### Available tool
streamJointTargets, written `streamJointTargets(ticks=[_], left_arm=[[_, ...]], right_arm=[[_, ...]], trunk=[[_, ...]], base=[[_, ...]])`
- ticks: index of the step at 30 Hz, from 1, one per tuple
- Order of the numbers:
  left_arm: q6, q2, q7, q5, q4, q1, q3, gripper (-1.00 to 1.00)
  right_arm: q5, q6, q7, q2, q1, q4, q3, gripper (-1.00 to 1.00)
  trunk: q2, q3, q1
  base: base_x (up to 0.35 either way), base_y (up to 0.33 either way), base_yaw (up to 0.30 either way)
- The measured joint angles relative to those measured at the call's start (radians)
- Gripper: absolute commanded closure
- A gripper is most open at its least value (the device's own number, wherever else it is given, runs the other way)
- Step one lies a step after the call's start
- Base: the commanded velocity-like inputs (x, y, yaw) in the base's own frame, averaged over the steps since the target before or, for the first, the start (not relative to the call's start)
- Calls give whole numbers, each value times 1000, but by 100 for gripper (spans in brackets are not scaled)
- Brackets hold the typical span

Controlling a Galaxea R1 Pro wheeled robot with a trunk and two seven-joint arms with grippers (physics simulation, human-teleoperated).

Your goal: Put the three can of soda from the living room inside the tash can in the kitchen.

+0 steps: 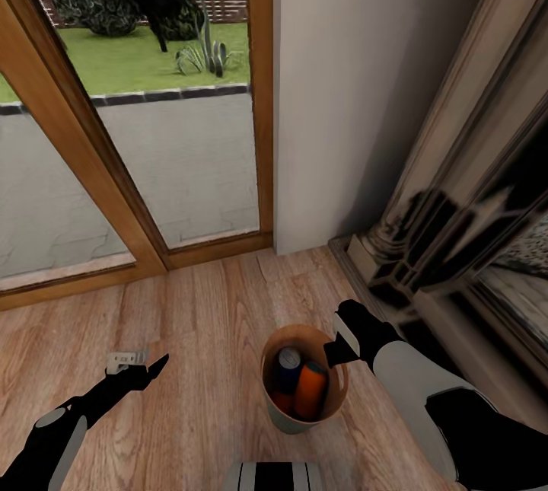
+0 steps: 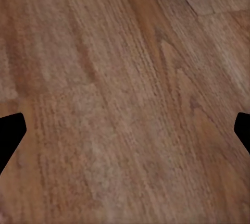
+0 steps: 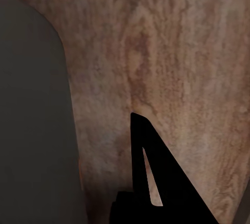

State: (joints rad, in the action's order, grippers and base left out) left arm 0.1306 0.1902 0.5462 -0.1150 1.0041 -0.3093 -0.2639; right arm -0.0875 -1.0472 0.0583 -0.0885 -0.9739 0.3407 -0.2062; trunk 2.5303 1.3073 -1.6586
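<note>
The tash can (image 1: 283, 416), pale grey outside and coppery inside, is low in the head view on the wood floor by the fireplace. Inside it stand a dark blue can of soda (image 1: 288, 369) and an orange one (image 1: 311, 390); an orange patch beneath them may be a third, I cannot tell. My right gripper (image 1: 336, 352) is at the bin's right rim, shut on it. In the right wrist view one black finger (image 3: 148, 177) lies outside the grey bin wall (image 3: 31, 120), the other hidden. My left gripper (image 1: 141, 362) hangs open over bare floor, left of the bin, fingertips wide apart (image 2: 125, 135).
I am in the living room corner. Wood-framed glass doors (image 1: 262, 95) stand ahead and to the left, a plain wall (image 1: 342, 95) straight ahead, and the dark ornate fireplace (image 1: 457, 194) close on the right. Wood floor (image 1: 198, 308) spreads to the left.
</note>
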Motion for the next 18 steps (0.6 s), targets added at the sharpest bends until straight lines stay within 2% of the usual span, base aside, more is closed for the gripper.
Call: streamJointTargets(ticks=[13, 18], left_arm=[[0, 0, 0, 0, -1, 0, 0, -100], [0, 0, 0, 0, -1, 0, 0, -100]], right_arm=[[1, 0, 0, 0, 0, 0, 0, 100], [0, 0, -1, 1, 0, 1, 0, 100]], trunk=[[0, 0, 0], [0, 8, -1]], base=[[0, 0, 0], [0, 0, 0]])
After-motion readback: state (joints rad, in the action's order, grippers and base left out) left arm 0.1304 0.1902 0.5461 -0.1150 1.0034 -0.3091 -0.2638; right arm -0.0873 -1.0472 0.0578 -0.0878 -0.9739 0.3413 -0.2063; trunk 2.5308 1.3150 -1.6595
